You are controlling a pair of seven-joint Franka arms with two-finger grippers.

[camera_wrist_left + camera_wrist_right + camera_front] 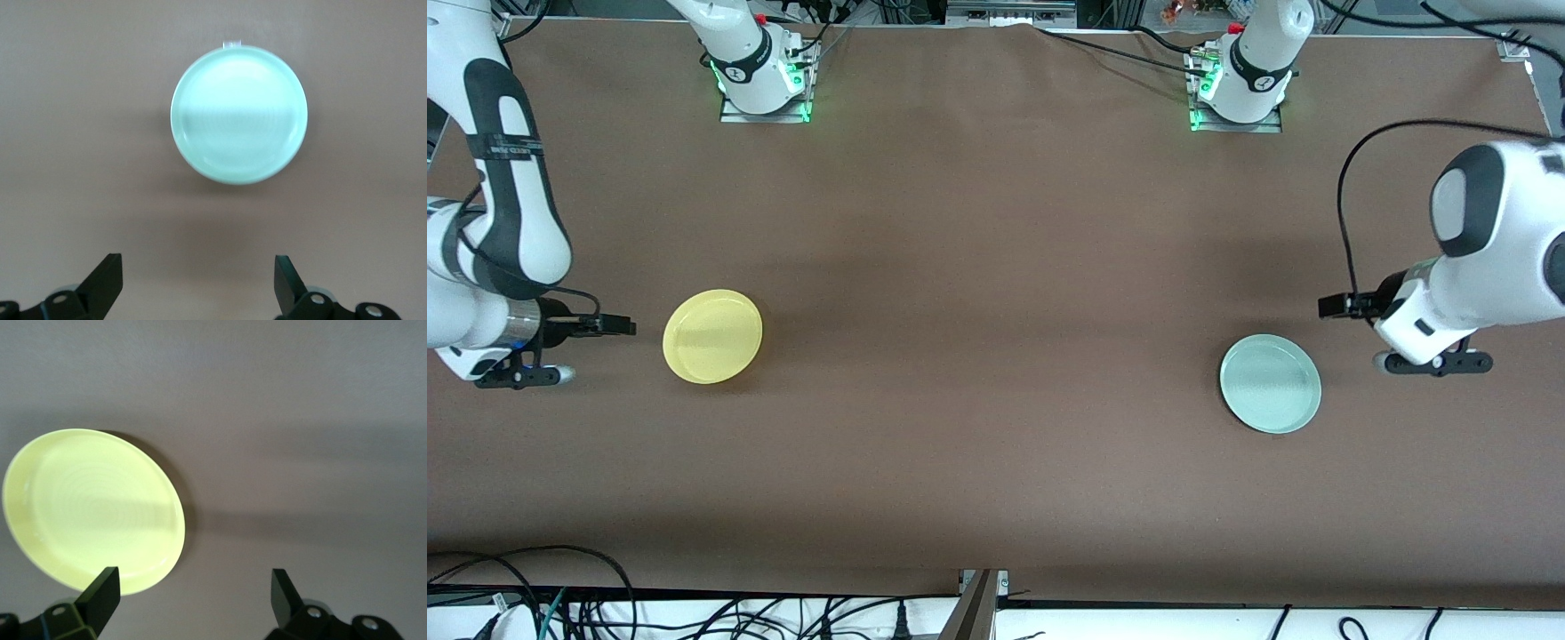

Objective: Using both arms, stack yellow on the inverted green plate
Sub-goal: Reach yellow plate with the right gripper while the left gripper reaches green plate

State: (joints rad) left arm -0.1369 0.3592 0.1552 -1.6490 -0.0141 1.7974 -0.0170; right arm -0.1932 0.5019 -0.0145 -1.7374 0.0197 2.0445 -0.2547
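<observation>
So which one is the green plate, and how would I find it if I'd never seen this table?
Start at the brown table and go toward the left arm's end. There, on the cloth near the open left gripper, lies the green plate, round with a low rim. It is pale mint, while the only other plate, the yellow plate, lies at the right arm's end.

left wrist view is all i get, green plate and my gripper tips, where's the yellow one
Observer: The yellow plate lies toward the right arm's end of the table, apart from the green plate.
Operator: is the right gripper on it
Observer: No. The right gripper hangs beside it, open and empty.
Operator: and my left gripper
Observer: The left gripper hangs beside the green plate, open, not touching it.
</observation>
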